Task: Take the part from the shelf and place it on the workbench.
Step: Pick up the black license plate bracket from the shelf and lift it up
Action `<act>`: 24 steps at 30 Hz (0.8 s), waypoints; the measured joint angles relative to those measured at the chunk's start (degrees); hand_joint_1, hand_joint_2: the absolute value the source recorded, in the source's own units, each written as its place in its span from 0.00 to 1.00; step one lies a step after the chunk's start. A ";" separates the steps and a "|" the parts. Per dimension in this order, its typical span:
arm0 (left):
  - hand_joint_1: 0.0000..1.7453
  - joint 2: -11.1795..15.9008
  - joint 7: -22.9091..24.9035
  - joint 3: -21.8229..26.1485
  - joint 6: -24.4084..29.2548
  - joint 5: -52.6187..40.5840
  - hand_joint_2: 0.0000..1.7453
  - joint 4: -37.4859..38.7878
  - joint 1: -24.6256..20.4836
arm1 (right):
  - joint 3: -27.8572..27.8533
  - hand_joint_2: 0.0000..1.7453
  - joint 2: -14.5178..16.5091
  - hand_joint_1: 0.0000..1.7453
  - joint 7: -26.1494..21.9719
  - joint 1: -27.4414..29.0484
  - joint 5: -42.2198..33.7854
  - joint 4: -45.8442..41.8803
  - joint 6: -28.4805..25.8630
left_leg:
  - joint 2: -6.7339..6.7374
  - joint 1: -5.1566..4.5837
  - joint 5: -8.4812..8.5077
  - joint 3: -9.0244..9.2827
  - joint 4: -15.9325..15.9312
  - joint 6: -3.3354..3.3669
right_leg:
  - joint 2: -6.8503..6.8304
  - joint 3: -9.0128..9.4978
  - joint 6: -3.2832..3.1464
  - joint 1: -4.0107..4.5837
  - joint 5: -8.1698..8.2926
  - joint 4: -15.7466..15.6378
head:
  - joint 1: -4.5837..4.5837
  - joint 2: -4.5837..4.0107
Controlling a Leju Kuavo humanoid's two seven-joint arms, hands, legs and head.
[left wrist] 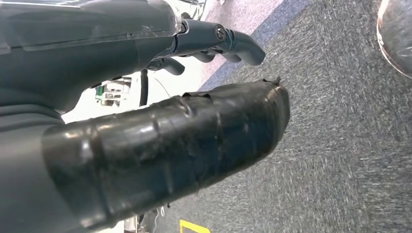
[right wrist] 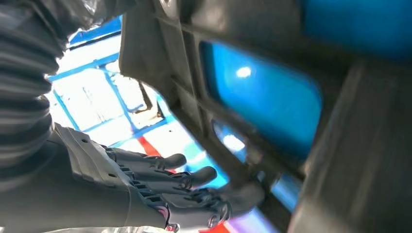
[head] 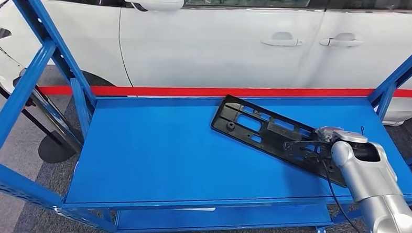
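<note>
Head view is showing a white car [head: 223, 38] standing beyond the shelf, doors closed, serving as backdrop.

Shelf [head: 155, 151]: blue steel deck between slanted blue posts, with a red strip running along the far edge. It is carrying the part toward its right half, within reach of the right arm.

Carpet [left wrist: 340, 145]: grey, lying under the hanging left hand.

Part [head: 266, 132]: long black plastic frame with rectangular openings, lying flat and slanting from the deck's middle far edge toward the near right corner. Its near end is sitting under the right hand, probably because that end is closest for a pickup.

Right hand [head: 326, 140]: arm is reaching in over the near right corner. In the right wrist view the fingers [right wrist: 189, 179] are lying extended and apart beside the part's edge, one tip appearing to touch it. No closed grip is showing; I judge the part not yet lifted.

Left hand [left wrist: 160, 145]: hanging beside the body, idle. Its fingers [left wrist: 228, 43] are bending loosely, apart from the thumb, holding nothing.

Workbench: location cannot be told.
</note>
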 joint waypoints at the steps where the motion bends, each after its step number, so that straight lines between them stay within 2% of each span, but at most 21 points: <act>1: 0.00 -0.05 0.22 0.09 0.14 0.16 0.00 0.03 -0.02 | -0.85 0.00 0.60 0.00 0.32 0.01 -0.11 -0.48 -2.74 | -0.01 -0.04 -0.05 -0.02 0.00 0.08 | 0.00 0.03 0.05 -0.02 0.02 -0.08 | -0.01 0.00; 4: 0.00 -0.44 1.19 0.79 0.92 1.03 0.00 0.08 -0.16 | -3.83 0.00 4.24 0.00 0.54 -0.60 -1.46 -3.90 -9.34 | 0.15 -0.14 -0.13 0.02 0.01 0.23 | 0.17 -0.02 0.28 -0.09 0.11 -0.21 | -0.02 -0.01; 7: 0.00 -0.96 1.63 1.52 1.49 2.02 0.00 0.11 -0.34 | -6.27 0.00 7.80 0.00 -0.39 -1.17 -4.00 -8.44 -10.04 | 0.10 -0.16 -0.10 0.07 0.04 0.37 | 0.03 0.01 0.62 -0.12 0.10 -0.28 | -0.01 -0.01; 11: 0.00 -1.52 2.03 2.82 2.07 3.25 0.00 0.14 -0.04 | -7.17 0.00 10.63 0.00 -0.83 -0.93 -8.63 -16.20 -9.43 | -0.04 -0.15 -0.06 0.06 0.05 0.42 | -0.17 0.04 0.74 -0.08 0.07 -0.28 | -0.02 -0.01; 16: 0.00 -1.89 2.26 3.68 2.17 3.54 0.00 0.17 0.04 | -6.65 0.00 11.71 0.00 -0.43 -0.34 -12.80 -23.04 -7.83 | -0.06 -0.08 -0.07 0.08 0.03 0.40 | -0.18 0.05 0.78 0.00 0.02 -0.27 | -0.02 -0.01; 22: 0.00 -1.98 2.27 3.97 2.15 3.55 0.00 0.19 0.03 | -6.40 0.00 11.77 0.00 -0.43 -0.11 -13.50 -25.60 -7.85 | -0.03 -0.04 -0.07 0.09 0.02 0.39 | -0.17 0.03 0.78 0.03 0.02 -0.23 | -0.02 -0.01; 24: 0.00 -2.01 2.27 4.01 2.15 3.55 0.00 0.19 0.04 | -6.33 0.50 11.77 0.00 -0.44 -0.06 -13.53 -25.94 -7.85 | -0.04 -0.04 -0.07 0.09 0.02 0.39 | -0.17 0.04 0.78 0.03 0.02 -0.23 | -0.02 -0.01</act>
